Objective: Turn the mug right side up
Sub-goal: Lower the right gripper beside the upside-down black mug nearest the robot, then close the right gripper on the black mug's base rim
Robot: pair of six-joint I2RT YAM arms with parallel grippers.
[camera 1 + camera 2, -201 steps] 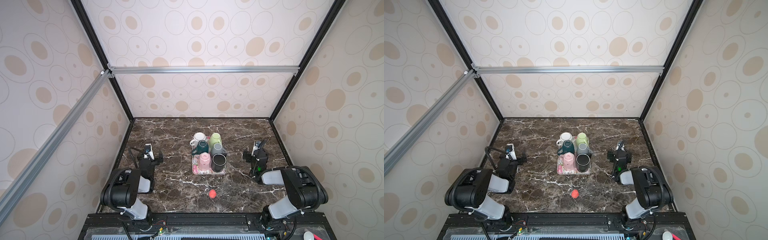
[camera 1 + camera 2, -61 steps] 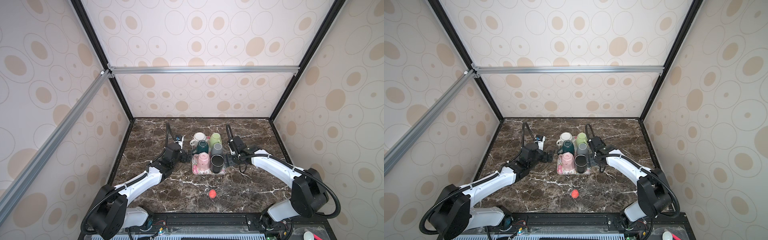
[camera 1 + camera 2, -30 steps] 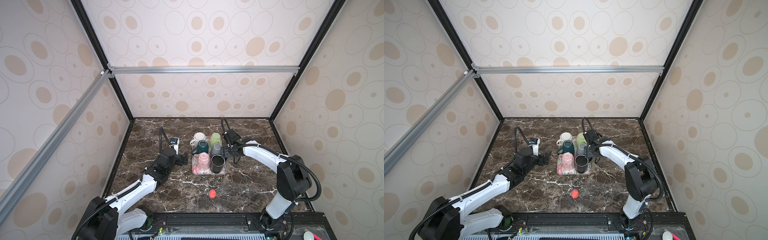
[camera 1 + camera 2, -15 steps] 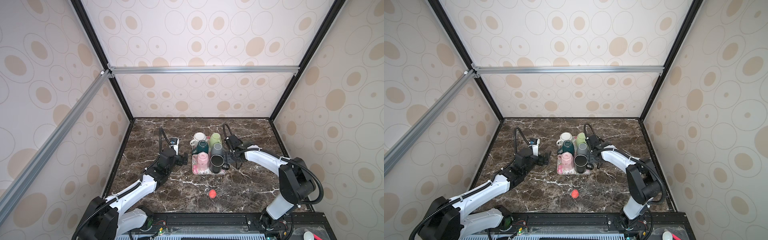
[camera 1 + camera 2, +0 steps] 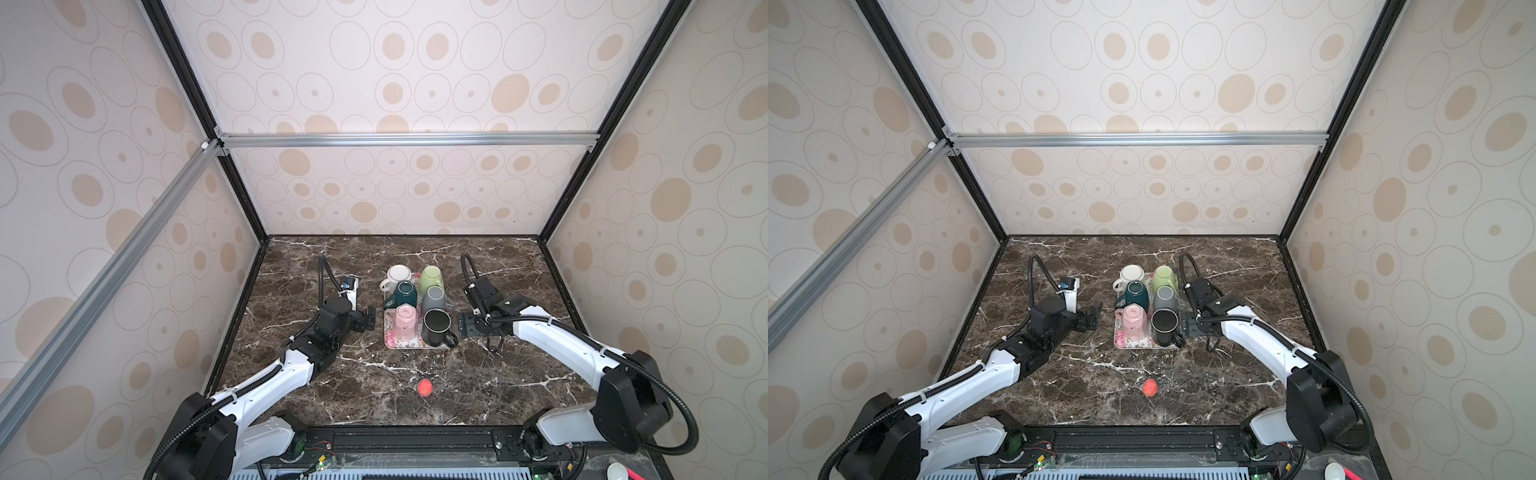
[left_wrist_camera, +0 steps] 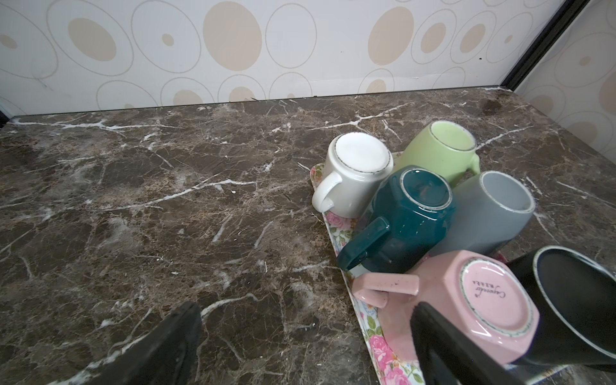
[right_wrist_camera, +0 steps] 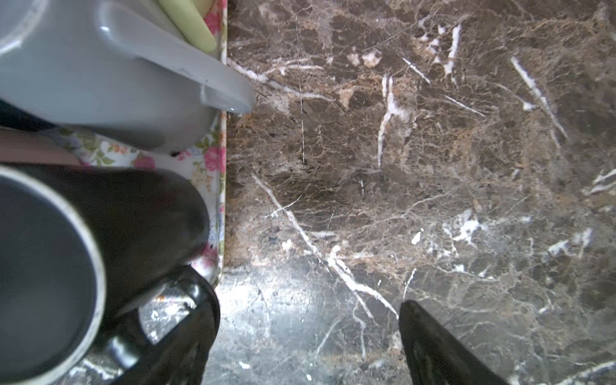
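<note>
From my station the dark marble tabletop spreads across both top views, and the left arm and right arm reach in from 6 o'clock toward its middle. A floral tray lies at the centre with six mugs packed on it in two columns. All six stand base up. The white mug is at the tray's 11 o'clock corner. The dark teal mug is at the 9 o'clock edge, tipped, handle toward 8 o'clock. The pink mug is at the 7 o'clock corner, its maker's mark plain in the left wrist view. The black mug at 5 o'clock sits base up, handle toward 4 o'clock. The light green mug at 1 o'clock and the grey mug at 3 o'clock lean; they show me their bases.

The left gripper hangs at 9 o'clock of the pink mug, just off the tray, jaws spread fully wide and holding nothing. The right gripper is at 3 o'clock of the black mug, pointing down at bare marble, jaws wide apart and empty. One finger is just beside that mug's handle, and I cannot tell whether they touch.

A small red ball lies alone at 6 o'clock of the tray, well apart from it
</note>
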